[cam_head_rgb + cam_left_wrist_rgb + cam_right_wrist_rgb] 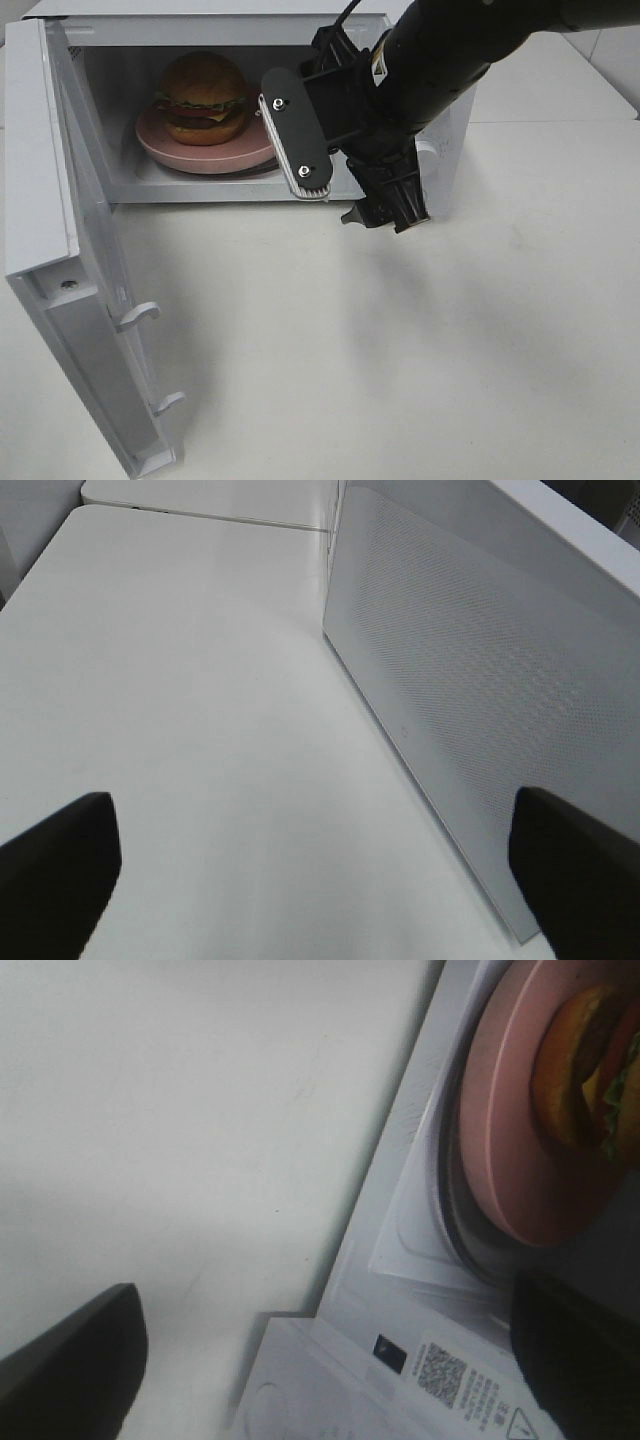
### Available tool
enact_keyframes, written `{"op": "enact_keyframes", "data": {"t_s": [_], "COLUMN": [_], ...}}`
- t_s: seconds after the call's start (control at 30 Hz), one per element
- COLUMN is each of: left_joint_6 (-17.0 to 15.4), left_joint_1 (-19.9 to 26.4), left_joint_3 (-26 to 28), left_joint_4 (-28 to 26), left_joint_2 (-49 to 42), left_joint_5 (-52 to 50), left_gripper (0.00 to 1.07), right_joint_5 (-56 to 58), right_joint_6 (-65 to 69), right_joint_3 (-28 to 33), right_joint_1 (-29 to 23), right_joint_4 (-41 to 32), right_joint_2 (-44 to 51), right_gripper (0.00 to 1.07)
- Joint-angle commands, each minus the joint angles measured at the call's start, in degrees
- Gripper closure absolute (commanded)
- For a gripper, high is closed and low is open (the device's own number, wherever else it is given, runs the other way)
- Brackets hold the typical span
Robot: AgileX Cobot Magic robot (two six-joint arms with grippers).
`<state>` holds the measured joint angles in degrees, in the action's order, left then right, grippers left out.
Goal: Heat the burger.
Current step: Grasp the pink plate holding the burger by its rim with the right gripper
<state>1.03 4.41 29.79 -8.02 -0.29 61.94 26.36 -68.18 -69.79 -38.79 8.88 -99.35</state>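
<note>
White counter, far left corner: open microwave holding a glossy golden-bunned burger, lettuce, tomato, cheese, dark patty, on a pink plate. Right gripper released, empty.

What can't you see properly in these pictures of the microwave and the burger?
- Exterior high view: the right arm hides the microwave's right front and the pink plate's right edge.
- Right wrist view: the burger is cut off by the picture's edge; the print on the label is too small to read.
- Left wrist view: the microwave's own white panel hides its inside; the left gripper shows only its fingertips.
</note>
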Motion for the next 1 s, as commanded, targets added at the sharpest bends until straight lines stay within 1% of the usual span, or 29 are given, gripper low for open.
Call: {"op": "enact_keyframes", "data": {"t_s": [0.03,0.13,0.3,0.33,0.37,0.43,0.5,0.73,0.8,0.83,0.9,1.0], "left_joint_6": [0.0,0.0,0.0,0.0,0.0,0.0,0.0,0.0,0.0,0.0,0.0,0.0], "left_joint_1": [0.1,0.1,0.1,0.1,0.1,0.1,0.1,0.1,0.1,0.1,0.1,0.1], "left_joint_3": [-0.2,-0.2,-0.2,-0.2,-0.2,-0.2,-0.2,-0.2,-0.2,-0.2,-0.2,-0.2], "left_joint_4": [-0.3,-0.3,-0.3,-0.3,-0.3,-0.3,-0.3,-0.3,-0.3,-0.3,-0.3,-0.3], "left_joint_2": [-1.0,-1.0,-1.0,-1.0,-1.0,-1.0,-1.0,-1.0,-1.0,-1.0,-1.0,-1.0], "left_joint_5": [-0.6,-0.6,-0.6,-0.6,-0.6,-0.6,-0.6,-0.6,-0.6,-0.6,-0.6,-0.6], "left_gripper": [0.09,0.09,0.09,0.09,0.09,0.09,0.09,0.09,0.09,0.09,0.09,0.09], "right_joint_5": [-2.2,-3.3,-3.6,-3.6,-4.1,-4.2,-4.2,-4.1,-4.0,-4.0,-4.0,-4.0], "right_joint_6": [0.9,0.9,1.1,1.1,1.6,1.9,2.9,3.7,4.5,4.5,5.8,6.1], "right_joint_3": [-0.5,-1.4,-5.0,-5.0,-6.5,-7.2,-10.3,-14.1,-17.2,-17.2,-19.6,-20.5], "right_joint_1": [-0.8,-0.8,-0.8,-0.8,-0.8,-0.8,-0.8,-0.8,-0.8,-0.8,-0.8,-0.8], "right_joint_4": [1.2,1.0,1.0,1.0,1.0,1.0,1.1,1.1,1.1,1.1,1.1,1.1], "right_joint_2": [-0.3,-2.1,-6.1,-6.1,-7.5,-8.2,-11.5,-15.6,-18.6,-18.6,-20.9,-21.7], "right_gripper": [0.13,0.13,0.15,0.15,0.15,0.16,0.17,0.18,0.18,0.18,0.19,0.19]}}
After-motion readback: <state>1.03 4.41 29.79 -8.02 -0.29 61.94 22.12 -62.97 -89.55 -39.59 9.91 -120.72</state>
